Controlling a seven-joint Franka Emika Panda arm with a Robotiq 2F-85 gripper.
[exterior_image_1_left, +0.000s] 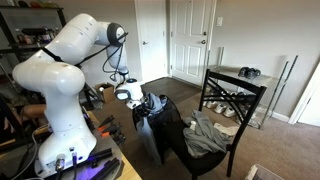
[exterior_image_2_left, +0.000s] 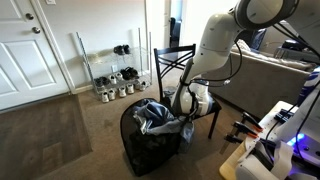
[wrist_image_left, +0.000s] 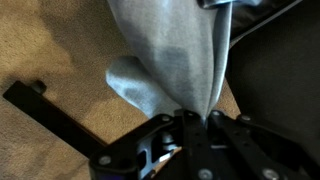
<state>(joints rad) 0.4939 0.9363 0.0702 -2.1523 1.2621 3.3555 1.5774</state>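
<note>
Grey cloth (wrist_image_left: 175, 55) hangs in long folds in the wrist view, and we see its narrow end drawn in between the fingers of the gripper (wrist_image_left: 190, 118), which are pressed together and pinching the fabric. Behind the hanging cloth lies tan carpet (wrist_image_left: 50, 50), and a black bar (wrist_image_left: 55, 112) runs slantwise across it on the near side; we cannot tell what it belongs to. In an exterior view the gripper (exterior_image_2_left: 186, 108) sits low at the end of the white arm (exterior_image_2_left: 215, 45), right at the rim of a black hamper (exterior_image_2_left: 145, 150). A heap of grey and bluish fabric (exterior_image_2_left: 155, 115) sits at the hamper's mouth, touching the gripper, so the cloth we hold is at the top of the hamper and not lifted clear of it. A black chair (exterior_image_2_left: 175, 60) stands just behind the hamper on the carpet. In an exterior view from the robot's side we see the same chair (exterior_image_1_left: 235, 100) with a light grey garment (exterior_image_1_left: 205, 135) lying crumpled on its seat, apart from the gripper. Further back a low shoe rack (exterior_image_2_left: 110, 80) with several pairs stands against the wall, near a white panelled door (exterior_image_2_left: 30, 50).
</note>
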